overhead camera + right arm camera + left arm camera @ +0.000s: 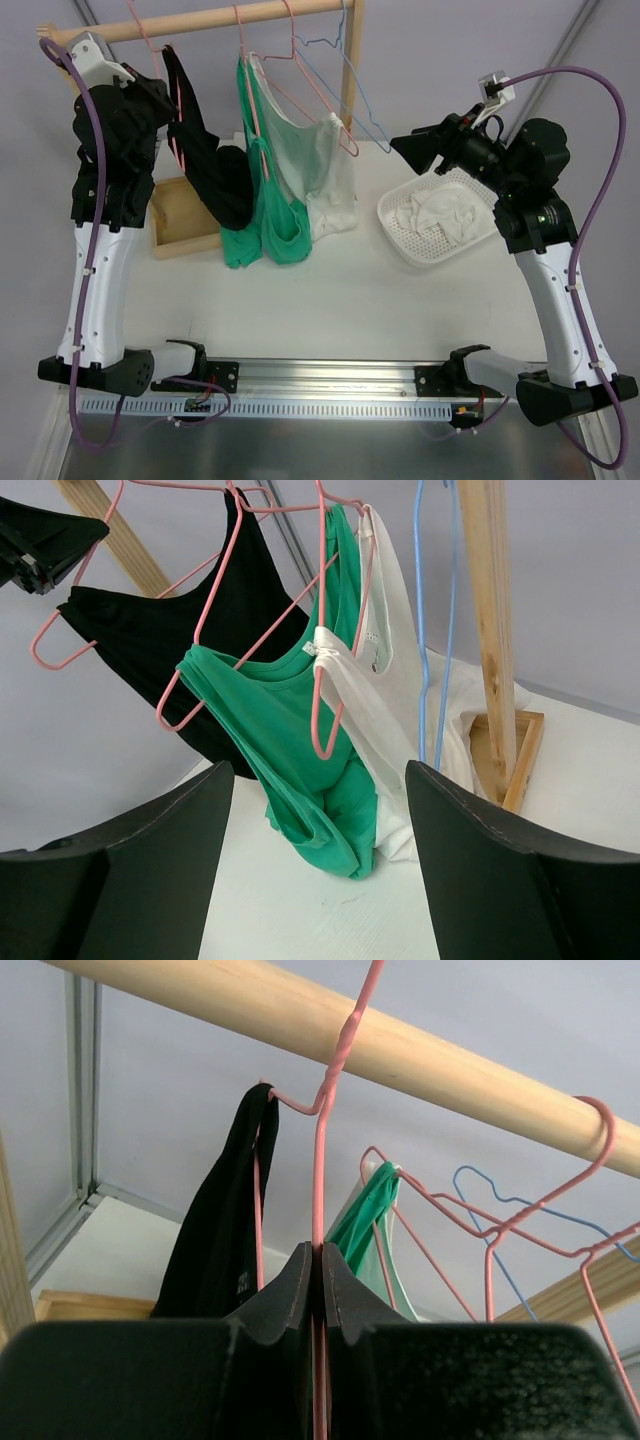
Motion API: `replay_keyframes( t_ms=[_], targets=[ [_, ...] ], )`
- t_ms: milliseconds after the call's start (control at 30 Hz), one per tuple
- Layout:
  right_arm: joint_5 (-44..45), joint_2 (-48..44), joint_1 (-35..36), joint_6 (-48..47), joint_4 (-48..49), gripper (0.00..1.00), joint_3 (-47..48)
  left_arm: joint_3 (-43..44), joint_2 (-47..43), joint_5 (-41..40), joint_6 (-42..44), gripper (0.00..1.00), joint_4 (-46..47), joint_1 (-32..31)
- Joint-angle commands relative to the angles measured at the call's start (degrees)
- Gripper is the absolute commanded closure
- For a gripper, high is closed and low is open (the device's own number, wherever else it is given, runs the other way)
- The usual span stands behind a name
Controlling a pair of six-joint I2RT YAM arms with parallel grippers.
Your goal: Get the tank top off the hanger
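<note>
left wrist: pink hanger [320, 1160] wire vanishes between the pressed-together fingers of the left gripper [317, 1258]; black tank top [225, 1240] lower part hidden behind them; rail [450, 1075] cut at both picture edges | top: wooden tray [180, 222] partly behind left arm [100, 200] and black tank top; basket [398, 232] holds white cloth [440, 215], possibly a garment, too small to tell

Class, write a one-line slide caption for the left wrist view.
Left pincer shut on a pink hanger below the wooden rod, black tank top hanging alongside.

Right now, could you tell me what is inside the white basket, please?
Crumpled white cloth lies in the basket. Whatever is beneath the cloth is covered.
</note>
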Motion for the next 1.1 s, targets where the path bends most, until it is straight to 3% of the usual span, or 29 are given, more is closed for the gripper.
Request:
replay_keyframes(
  t_ms=[0, 467, 733, 1067],
  targets=[
    [-0.48, -1.46, 0.14, 0.53, 2.8, 0.26, -0.03, 2.18, -3.07, 2.06, 0.08, 1.0, 4.57, 0.6],
    [-2.41, -0.85, 0.22, 1.32, 3.94, 0.26, 0.32, -6.08, -16.34, 10.85, -1.33, 1.0, 4.48, 0.6],
    [-5.31, 0.21, 0.14, 2.2, 6.05, 0.26, 0.76, -4.51, -20.13, 13.4, -1.33, 1.0, 4.57, 0.6],
    [-18.38, 3.02, 1.27, 8.42, 16.23, 0.26, 1.64, -2.13, -25.04, 23.24, -5.19, 1.0, 4.4, 0.6]
  ],
)
